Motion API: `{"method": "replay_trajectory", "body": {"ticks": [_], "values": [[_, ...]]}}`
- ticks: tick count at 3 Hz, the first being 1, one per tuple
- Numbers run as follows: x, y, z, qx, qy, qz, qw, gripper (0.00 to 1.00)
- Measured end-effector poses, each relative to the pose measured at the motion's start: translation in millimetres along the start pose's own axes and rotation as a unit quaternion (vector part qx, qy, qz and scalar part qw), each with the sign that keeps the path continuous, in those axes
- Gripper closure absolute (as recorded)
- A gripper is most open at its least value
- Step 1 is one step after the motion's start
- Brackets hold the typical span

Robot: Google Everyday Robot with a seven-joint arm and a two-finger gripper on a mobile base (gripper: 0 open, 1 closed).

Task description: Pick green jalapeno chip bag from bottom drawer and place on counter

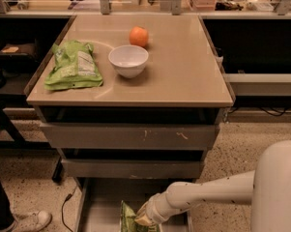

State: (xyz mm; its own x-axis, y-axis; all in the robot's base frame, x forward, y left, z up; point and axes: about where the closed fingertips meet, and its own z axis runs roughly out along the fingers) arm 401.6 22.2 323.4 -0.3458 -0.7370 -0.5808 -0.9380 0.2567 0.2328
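The green jalapeno chip bag [127, 218] lies in the open bottom drawer [99, 207], at the lower edge of the camera view; only its dark olive top corner shows. My gripper [144, 219] is down in the drawer right against the bag's right side, at the end of the white arm [208, 195] that reaches in from the right. The beige counter [179, 76] is the cabinet's top, above the two shut grey drawers.
On the counter are a lime-green bag [73, 66] at the left, a white bowl [128, 60] in the middle and an orange [138, 36] behind it. A person's shoe [31, 221] is on the floor at the lower left. A cable [66, 204] lies beside the drawer.
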Motion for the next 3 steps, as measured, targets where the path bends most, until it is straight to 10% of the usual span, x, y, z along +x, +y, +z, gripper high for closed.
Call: {"method": "replay_trajectory", "body": {"ticks": [3], "values": [[-43,30,-123,0.088,0.031,-0.009,0.9956,1.00]]}}
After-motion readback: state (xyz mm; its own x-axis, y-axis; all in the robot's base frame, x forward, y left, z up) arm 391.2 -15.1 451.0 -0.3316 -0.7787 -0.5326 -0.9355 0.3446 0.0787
